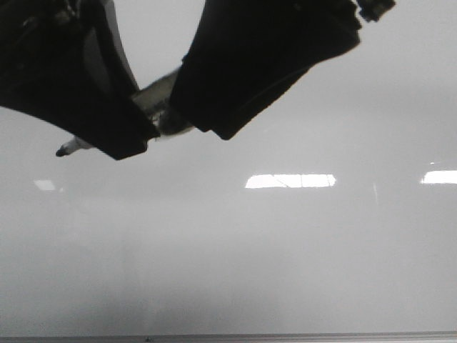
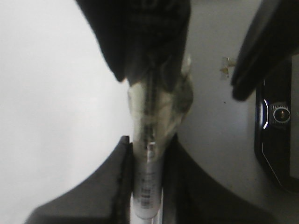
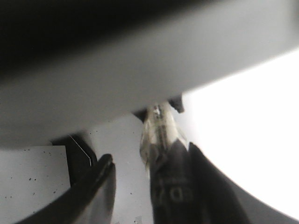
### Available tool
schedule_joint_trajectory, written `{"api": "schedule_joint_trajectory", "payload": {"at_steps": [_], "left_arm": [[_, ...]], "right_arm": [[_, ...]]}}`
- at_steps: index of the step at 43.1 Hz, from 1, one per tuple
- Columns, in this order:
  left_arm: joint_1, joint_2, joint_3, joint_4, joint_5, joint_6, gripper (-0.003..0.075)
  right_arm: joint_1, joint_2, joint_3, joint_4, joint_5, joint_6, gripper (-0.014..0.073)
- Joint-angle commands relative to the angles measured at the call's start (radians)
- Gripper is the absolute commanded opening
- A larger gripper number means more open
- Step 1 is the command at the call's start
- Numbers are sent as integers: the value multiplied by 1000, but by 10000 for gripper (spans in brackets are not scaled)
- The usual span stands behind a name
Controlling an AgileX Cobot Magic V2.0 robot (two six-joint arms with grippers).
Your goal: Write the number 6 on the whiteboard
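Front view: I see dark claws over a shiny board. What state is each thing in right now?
Large glossy pale grey whiteboard: blank, nothing written on it yet.
Slim white-barrelled marker pen: held between the two grippers.
Dark left gripper: shut on the marker pen.
Dark right gripper: around the marker pen's other end; whether it is clamped cannot be told.

Place: cannot tell; likely an indoor robot test setup
Evidence: glossy whiteboard [image 1: 285,271] filling the front view, mirroring rectangular ceiling lights [image 1: 290,181]
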Motion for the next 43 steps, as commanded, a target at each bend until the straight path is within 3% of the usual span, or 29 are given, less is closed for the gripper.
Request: {"api": "schedule_joint_trajectory", "payload": {"at_steps": [1,24,28,35,43], "left_arm": [[-12,-48,-33,-5,-70,1,-20],[-12,-44,-20,-5,-48,1,-20],[-12,-44,-20,-5,-48,1,-20],[-12,-44,-20,-5,-48,1,-20],[-12,-44,-20,-17,-48,-19,-18]], "right_arm": [[0,-16,-35,18,-68,-9,360],[0,-16,-35,38,-59,-9,346],[0,-16,-35,42,-59,-9,232],[0,-16,-35,42,-61,-9,-60],[0,-16,-35,42,-66,-9,-62]]}}
